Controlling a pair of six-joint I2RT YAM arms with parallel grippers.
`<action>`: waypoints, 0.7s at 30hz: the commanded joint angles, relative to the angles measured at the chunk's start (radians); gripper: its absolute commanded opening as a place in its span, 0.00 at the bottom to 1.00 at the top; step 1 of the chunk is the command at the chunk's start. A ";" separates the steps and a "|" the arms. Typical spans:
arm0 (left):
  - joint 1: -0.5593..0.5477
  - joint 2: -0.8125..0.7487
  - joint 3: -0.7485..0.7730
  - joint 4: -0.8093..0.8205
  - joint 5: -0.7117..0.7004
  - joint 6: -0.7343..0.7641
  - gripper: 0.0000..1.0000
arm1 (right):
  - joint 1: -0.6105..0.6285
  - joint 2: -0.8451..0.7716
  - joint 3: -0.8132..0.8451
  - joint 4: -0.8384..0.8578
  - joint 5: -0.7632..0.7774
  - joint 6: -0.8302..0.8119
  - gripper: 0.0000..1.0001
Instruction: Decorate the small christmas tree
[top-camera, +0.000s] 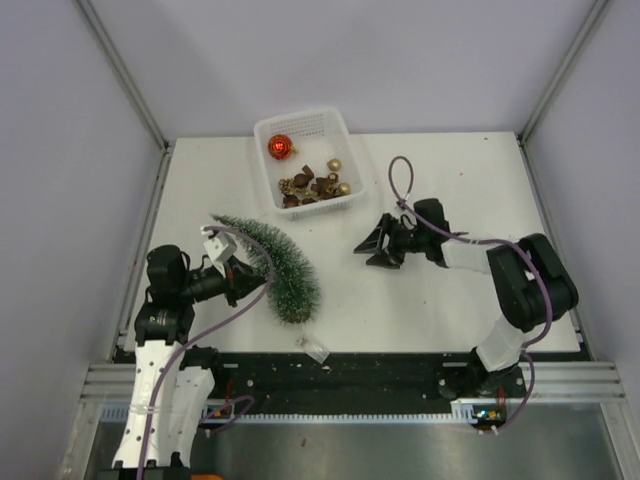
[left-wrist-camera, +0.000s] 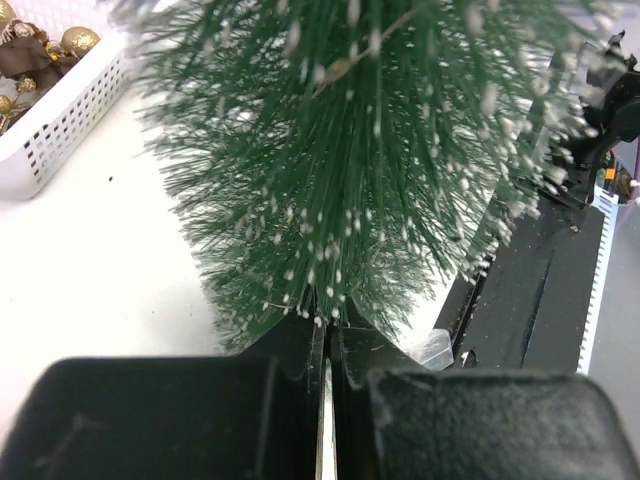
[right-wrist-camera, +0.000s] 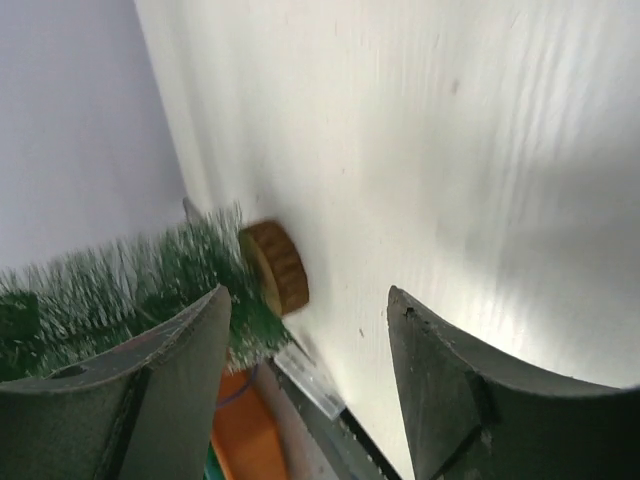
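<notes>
The small christmas tree (top-camera: 281, 262) stands on the white table, its tip up and its wide end down. My left gripper (top-camera: 254, 281) comes at it from the left. In the left wrist view the jaws of the left gripper (left-wrist-camera: 328, 318) are pressed together with the green frosted bristles (left-wrist-camera: 340, 150) caught at their tips. My right gripper (top-camera: 373, 245) stands open over bare table to the tree's right, with nothing between its fingers. Between the spread fingers of the right gripper (right-wrist-camera: 307, 295), the right wrist view shows the tree's brown wooden base (right-wrist-camera: 276, 266), some way off.
A white basket (top-camera: 333, 122) at the back holds a red bauble (top-camera: 280, 147), gold baubles (top-camera: 334, 165) and brown ornaments. A small clear plastic piece (top-camera: 316, 347) lies by the table's near edge, below the tree. Grey walls stand on both sides.
</notes>
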 joint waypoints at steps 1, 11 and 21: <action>0.003 0.013 0.020 0.025 0.012 0.022 0.00 | -0.063 -0.104 0.235 -0.239 0.235 -0.196 0.63; 0.007 -0.003 -0.028 0.064 0.017 -0.007 0.00 | -0.063 0.188 0.740 -0.463 0.636 -0.316 0.65; 0.007 -0.101 -0.046 0.099 0.016 -0.100 0.00 | -0.001 0.410 1.052 -0.634 0.743 -0.437 0.62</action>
